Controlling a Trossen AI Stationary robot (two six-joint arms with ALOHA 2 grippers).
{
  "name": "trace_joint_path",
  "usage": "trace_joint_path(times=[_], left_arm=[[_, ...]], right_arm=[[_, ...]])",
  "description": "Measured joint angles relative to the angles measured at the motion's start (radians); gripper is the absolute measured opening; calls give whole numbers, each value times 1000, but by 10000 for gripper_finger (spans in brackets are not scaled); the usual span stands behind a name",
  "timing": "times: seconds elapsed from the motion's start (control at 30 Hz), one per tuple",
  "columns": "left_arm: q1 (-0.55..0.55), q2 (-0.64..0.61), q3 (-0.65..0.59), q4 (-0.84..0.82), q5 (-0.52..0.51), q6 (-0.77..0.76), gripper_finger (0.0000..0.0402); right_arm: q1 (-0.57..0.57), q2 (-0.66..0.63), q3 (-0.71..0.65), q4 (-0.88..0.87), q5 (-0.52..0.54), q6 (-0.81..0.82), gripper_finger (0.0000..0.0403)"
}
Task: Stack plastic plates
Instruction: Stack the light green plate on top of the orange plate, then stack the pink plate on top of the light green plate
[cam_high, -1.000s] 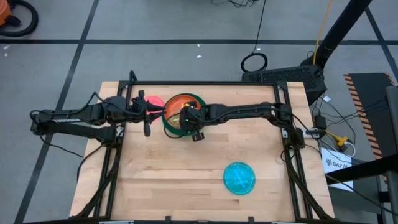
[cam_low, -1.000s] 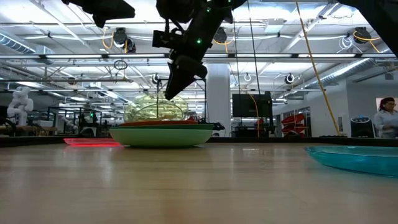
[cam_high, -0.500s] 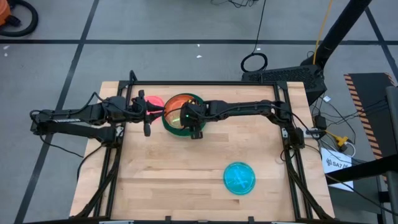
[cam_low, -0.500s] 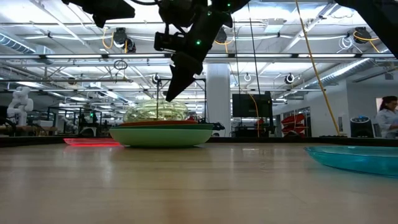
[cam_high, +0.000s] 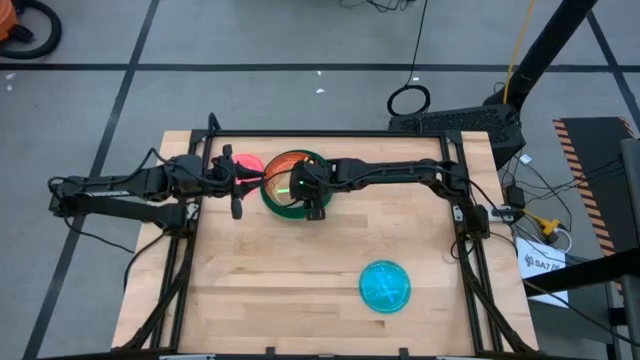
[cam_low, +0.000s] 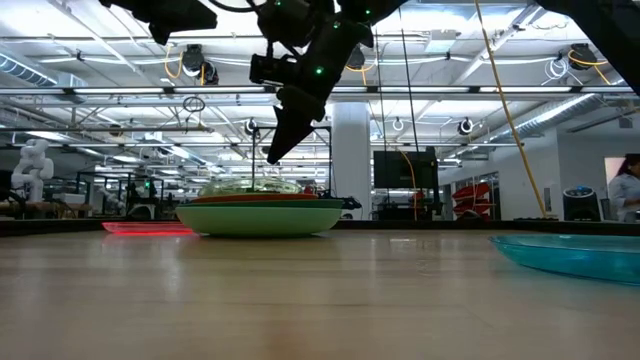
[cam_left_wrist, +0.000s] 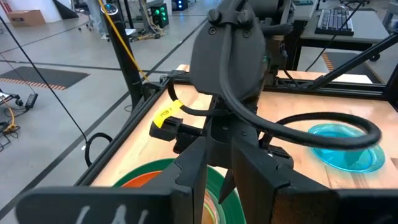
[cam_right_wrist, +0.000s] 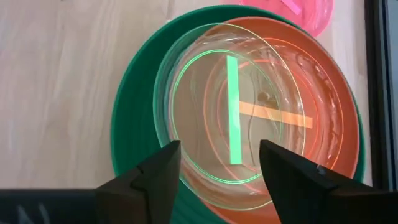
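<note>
Lime plate (cam_right_wrist: 227, 112) now lies flat on the stack; right end effector (cam_right_wrist: 217, 168) has spread.

Robotics lab – open industrial hall, ceiling pipes (cam_low: 480, 95), white humanoid robot (cam_low: 30, 165), monitors (cam_low: 405, 168), taped floor (cam_high: 300, 68).

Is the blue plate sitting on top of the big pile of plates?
No, the translucent blue plate lies alone on the table, far from the stack in the dark green plate under the right gripper.
</note>
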Motion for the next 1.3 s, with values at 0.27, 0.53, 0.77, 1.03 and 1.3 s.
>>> trace_joint_path(times=[0.27,0.53,0.77,1.03,1.3], left_arm=[[0,0,0,-23,0,-10,83],[0,0,0,-23,1,-20,83],[0,0,0,-25,0,-22,83],[0,0,0,-23,0,-21,83],[0,0,0,-44,0,-27,83]], right_arm=[[-8,0,-1,94,-448,0,204],[-18,50,-2,58,-508,9,91],[-61,101,-2,71,-459,3,5],[-95,105,-1,159,-357,42,10],[-64,62,-1,63,-406,64,1]])
